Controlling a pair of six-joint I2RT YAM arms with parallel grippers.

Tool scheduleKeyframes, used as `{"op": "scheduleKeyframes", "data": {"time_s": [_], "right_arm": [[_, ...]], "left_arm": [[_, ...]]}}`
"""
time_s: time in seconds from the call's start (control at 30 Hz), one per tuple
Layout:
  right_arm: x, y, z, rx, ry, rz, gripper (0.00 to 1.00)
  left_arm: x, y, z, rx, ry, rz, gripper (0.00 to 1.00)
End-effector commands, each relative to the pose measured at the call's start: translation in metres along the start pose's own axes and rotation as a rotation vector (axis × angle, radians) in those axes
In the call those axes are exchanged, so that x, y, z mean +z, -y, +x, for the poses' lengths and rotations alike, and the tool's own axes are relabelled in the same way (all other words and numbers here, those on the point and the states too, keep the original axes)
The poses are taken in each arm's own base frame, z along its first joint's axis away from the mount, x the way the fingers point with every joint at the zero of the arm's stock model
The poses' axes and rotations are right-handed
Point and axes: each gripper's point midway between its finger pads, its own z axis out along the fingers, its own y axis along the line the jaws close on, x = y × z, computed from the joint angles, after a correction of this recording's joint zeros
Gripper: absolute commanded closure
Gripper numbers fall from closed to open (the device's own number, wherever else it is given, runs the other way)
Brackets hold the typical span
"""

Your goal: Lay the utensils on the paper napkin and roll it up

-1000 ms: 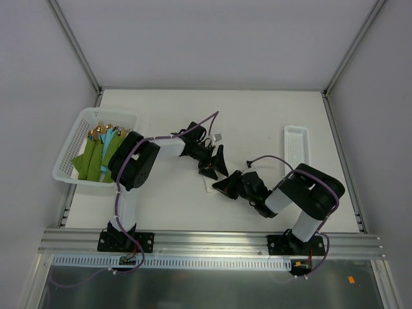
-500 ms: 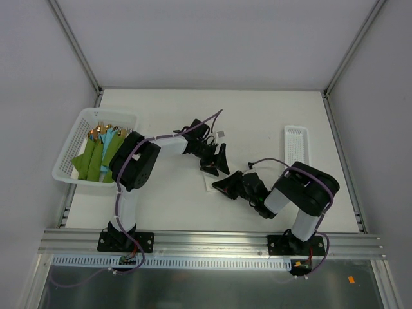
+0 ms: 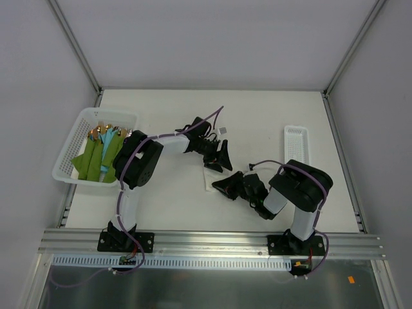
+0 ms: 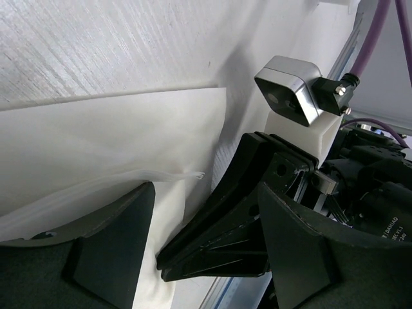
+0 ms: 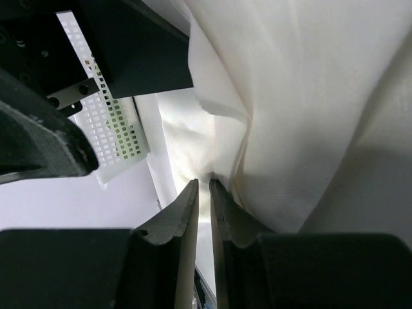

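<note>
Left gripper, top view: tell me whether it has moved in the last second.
Yes. The left gripper has shifted slightly right and up in the view, away from the white basket and nearer the narrow white tray.

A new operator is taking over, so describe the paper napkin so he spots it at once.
Look at the middle of the table, where the left gripper and right gripper point at each other. The paper napkin lies between their tips. It is thin and plain white, barely standing out from the table, unlike the green and teal cloths in the basket at far left.
</note>
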Motion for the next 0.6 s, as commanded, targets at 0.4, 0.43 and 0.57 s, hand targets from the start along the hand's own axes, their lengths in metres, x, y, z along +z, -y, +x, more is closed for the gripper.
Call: {"op": "scheduleKeyframes", "data": {"time_s": [0.4,0.43,0.57], "right_arm": [[-0.012,0.008,-0.01,-0.114,0.052,0.041,0.74],[-0.012,0.008,-0.01,-0.114,0.052,0.041,0.74],[-0.017,-0.007,-0.019,-0.164,0.09,0.011,0.73]], "left_arm": [[0.01,-0.036,0.005,-0.038,-0.011,-0.04,0.37],[0.01,-0.036,0.005,-0.037,-0.013,-0.036,0.37],[0.008,-0.036,0.006,-0.034,-0.017,-0.028,0.38]]}}
